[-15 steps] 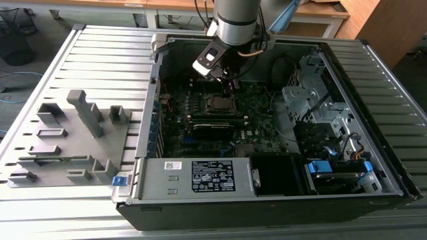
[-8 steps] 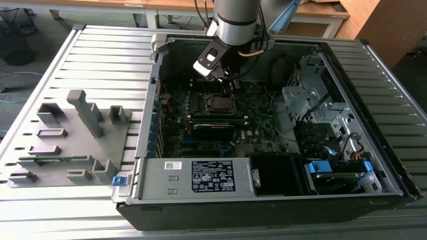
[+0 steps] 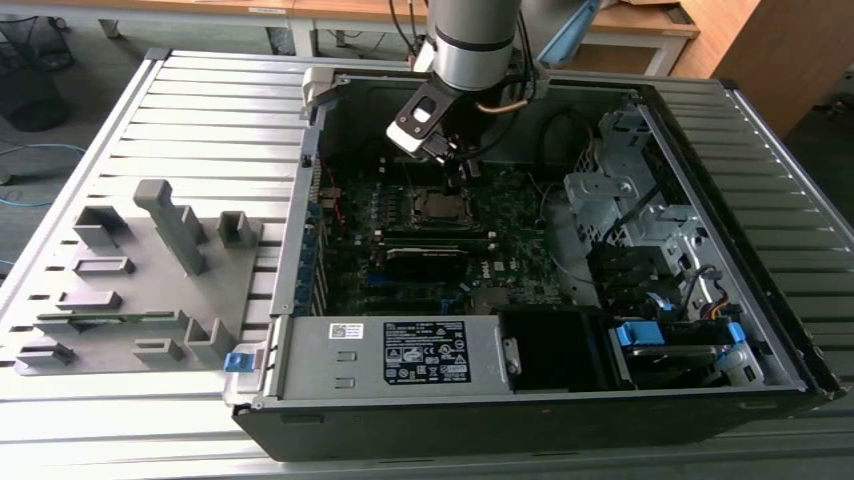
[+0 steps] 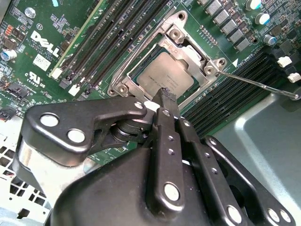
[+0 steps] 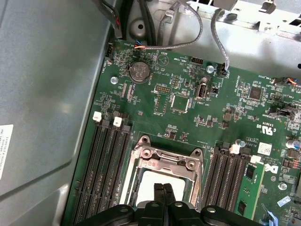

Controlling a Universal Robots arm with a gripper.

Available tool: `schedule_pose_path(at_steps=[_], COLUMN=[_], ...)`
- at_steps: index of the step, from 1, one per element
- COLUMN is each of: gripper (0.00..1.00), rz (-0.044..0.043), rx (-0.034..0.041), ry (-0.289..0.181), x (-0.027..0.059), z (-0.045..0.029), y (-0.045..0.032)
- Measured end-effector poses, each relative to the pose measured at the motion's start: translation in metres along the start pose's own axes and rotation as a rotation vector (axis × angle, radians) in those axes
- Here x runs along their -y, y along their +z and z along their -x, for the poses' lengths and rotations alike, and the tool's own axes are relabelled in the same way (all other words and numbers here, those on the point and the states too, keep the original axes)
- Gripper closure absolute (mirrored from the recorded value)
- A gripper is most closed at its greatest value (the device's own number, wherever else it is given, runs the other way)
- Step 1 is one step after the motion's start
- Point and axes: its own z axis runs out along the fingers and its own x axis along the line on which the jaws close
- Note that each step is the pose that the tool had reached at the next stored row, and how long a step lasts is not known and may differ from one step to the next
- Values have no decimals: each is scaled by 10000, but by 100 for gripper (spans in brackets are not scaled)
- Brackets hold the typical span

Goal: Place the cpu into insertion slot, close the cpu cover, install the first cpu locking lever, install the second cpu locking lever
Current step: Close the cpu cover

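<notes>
Shows the gripper (image 4: 165, 94) low over the cpu (image 4: 164, 75), fingers pressed together and holding nothing, tips at the chip's edge; cannot tell whether touching or just clear. Places the cpu flat in the insertion slot (image 4: 139, 74), at the middle of the exterior view, inside the open computer case (image 3: 534, 430) on the green motherboard (image 5: 155, 120). Appears to have the cpu cover (image 4: 192, 52) down around the chip, with the metal top showing through the window. Shows one thin locking lever (image 4: 258, 84) sticking out free of the socket, seemingly unlatched. Judging by looks: a light, stiff, fragile chip, best touched at the edges only; a thin, springy cover, safest pressed on the frame, never on the chip; a slick wire lever, best caught near the free end.
</notes>
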Motion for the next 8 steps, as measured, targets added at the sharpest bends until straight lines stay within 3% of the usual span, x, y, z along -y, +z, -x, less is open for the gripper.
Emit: schedule_pose_path(at_steps=[8], gripper=[89], rz=[0], rx=[-14], ry=[-346], x=[0], z=[0], y=[0])
